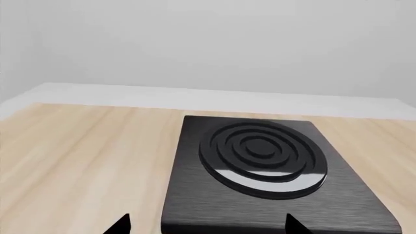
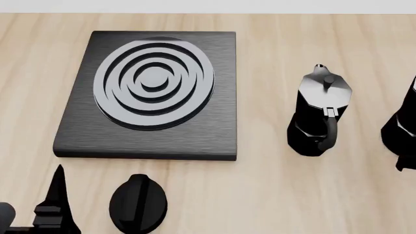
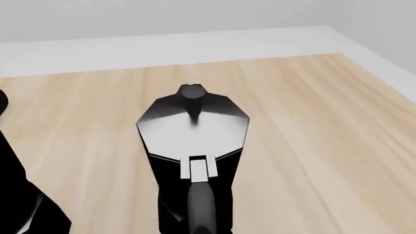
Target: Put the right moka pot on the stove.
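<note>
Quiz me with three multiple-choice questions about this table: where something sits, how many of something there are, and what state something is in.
1. Where is the knob? A. In front of the stove. B. On the burner. C. Between the pots.
2. How many moka pots show from the head? A. One. B. Two. C. Four.
3. What does the burner carry? A. A pot. B. The knob. C. Nothing.
Answers: 1 A, it lies on the wood, nearer the camera than the stove. 2 B, the left pot and the right pot, cut by the frame edge. 3 C, its rings are all bare.
</note>
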Controlling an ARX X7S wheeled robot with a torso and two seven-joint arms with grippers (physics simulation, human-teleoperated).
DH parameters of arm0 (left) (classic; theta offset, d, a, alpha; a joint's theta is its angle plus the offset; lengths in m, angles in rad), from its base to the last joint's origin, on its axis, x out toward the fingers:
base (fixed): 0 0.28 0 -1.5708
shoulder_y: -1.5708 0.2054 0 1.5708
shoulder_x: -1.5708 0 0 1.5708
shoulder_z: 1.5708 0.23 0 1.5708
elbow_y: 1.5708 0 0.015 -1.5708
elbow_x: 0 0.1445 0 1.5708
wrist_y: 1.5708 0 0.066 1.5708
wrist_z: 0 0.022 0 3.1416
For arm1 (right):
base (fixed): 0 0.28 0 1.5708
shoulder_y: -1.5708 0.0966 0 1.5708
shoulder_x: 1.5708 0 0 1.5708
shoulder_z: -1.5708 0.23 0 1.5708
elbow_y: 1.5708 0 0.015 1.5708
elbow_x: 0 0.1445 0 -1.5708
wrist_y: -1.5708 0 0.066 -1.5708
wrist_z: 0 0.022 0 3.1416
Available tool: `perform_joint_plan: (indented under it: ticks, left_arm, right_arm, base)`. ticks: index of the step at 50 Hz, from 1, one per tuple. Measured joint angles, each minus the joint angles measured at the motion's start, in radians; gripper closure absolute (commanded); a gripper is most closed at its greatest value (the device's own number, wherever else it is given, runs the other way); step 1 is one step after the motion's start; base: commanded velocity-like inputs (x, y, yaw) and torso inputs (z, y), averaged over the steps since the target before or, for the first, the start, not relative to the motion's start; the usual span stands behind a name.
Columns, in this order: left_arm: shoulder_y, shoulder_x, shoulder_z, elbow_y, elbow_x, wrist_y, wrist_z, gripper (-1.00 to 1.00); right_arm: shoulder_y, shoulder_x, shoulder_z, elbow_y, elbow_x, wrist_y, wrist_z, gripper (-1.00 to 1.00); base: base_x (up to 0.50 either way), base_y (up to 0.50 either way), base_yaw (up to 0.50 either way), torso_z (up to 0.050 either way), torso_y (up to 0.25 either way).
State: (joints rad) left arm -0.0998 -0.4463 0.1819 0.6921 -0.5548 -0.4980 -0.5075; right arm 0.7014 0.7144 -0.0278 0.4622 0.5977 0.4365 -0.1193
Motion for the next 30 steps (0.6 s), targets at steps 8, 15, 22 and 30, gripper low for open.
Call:
perform_joint_plan:
  ticks: [8, 15, 22, 30]
  left_arm:
    - [0.001, 0.0, 0.0, -0.002, 0.0, 0.005, -0.002, -1.0]
    - [0.002, 0.001, 0.001, -0.006, 0.0, 0.011, -0.002, -1.0]
    - [0.001, 0.002, 0.001, -0.01, -0.002, 0.015, -0.002, -1.0]
    - [0.001, 0.002, 0.002, -0.015, -0.002, 0.021, -0.002, -1.0]
  right_arm:
    - [-0.025, 0.015, 0.015, -0.056, 0.012, 0.025, 0.031, 1.0]
    - [-0.062, 0.046, 0.041, -0.158, 0.034, 0.072, 0.074, 1.0]
    - [-0.125, 0.071, 0.081, -0.272, 0.065, 0.103, 0.112, 1.0]
    - [-0.219, 0.094, 0.139, -0.411, 0.11, 0.132, 0.161, 1.0]
  base:
    - [0.0, 0.0, 0.0, 0.0, 0.0]
    - [0.0, 0.0, 0.0, 0.0, 0.0]
    - [0.0, 0.0, 0.0, 0.0, 0.0]
    - [0.0, 0.0, 0.0, 0.0, 0.002]
